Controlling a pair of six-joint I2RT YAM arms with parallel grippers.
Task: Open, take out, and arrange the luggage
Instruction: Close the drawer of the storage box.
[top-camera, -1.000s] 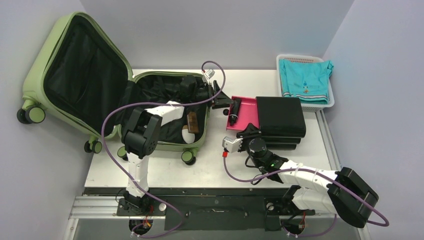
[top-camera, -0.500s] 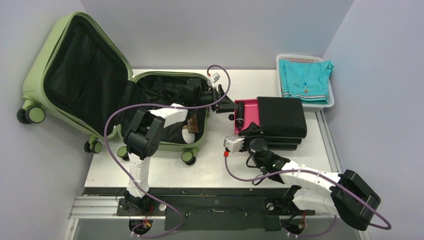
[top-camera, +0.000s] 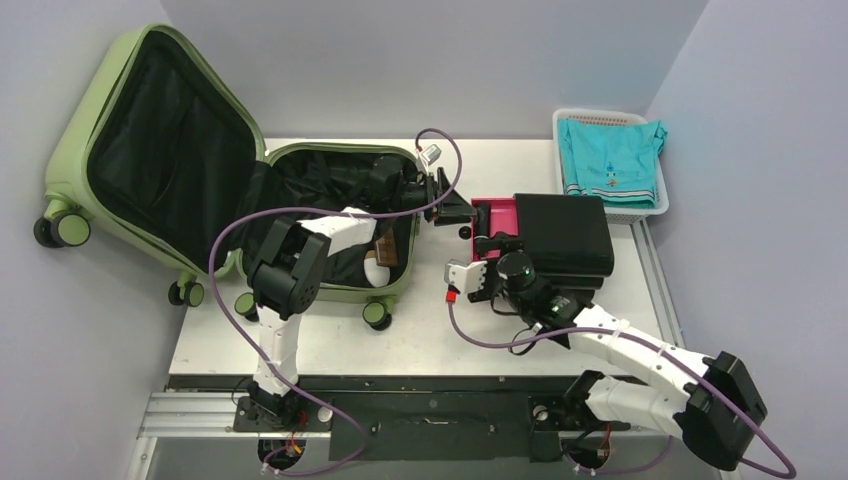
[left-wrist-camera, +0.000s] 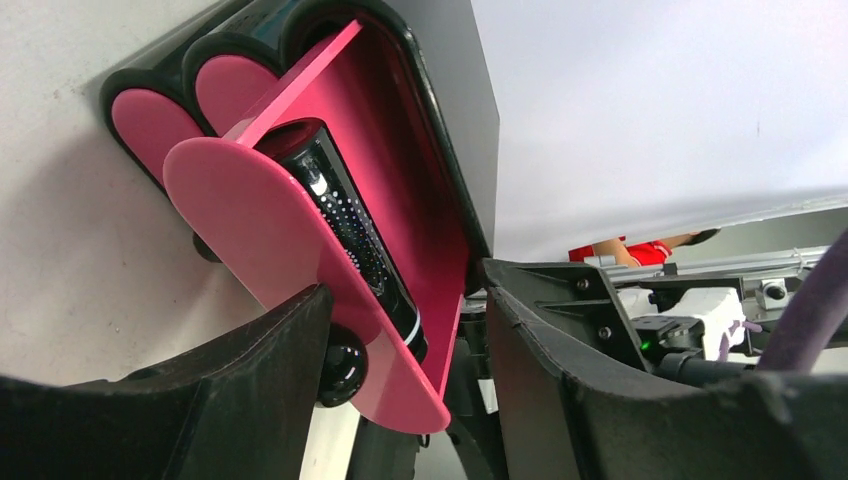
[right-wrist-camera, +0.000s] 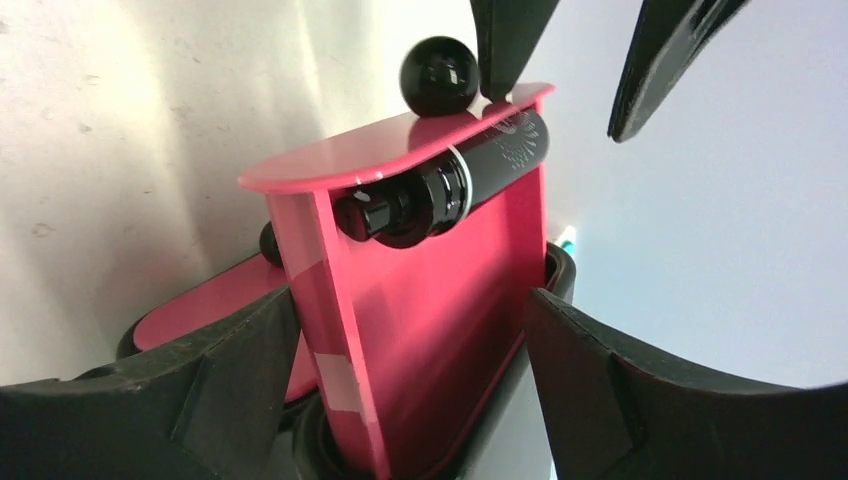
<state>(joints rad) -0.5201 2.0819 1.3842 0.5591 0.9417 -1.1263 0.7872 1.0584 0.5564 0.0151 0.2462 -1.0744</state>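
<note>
The luggage (top-camera: 165, 150) lies open to the left of both pairs of jaws. Its lid leans up against the left wall and its lower shell rests on the bench (top-camera: 420, 330). The left arm (top-camera: 300, 260) reaches across that shell. A brown item and a white item lie in the shell, to the left of the left jaws and nearer the front.

The left jaws stand partly open at the end of a pink tray (left-wrist-camera: 400, 150) that sticks out of a black case (top-camera: 562, 232). One finger sits by the tray's black knob (right-wrist-camera: 440, 72). The other finger is clear of the tray, with a gap showing.

The right jaws, on the right arm (top-camera: 620, 345), are spread wide and straddle the same tray from the near side without holding it. A black tube (right-wrist-camera: 470, 180) lies in the tray, between the two pairs of jaws.

Well to the right of the right jaws, beyond the case, a white basket (top-camera: 600, 113) holds a turquoise garment (top-camera: 610, 160).
</note>
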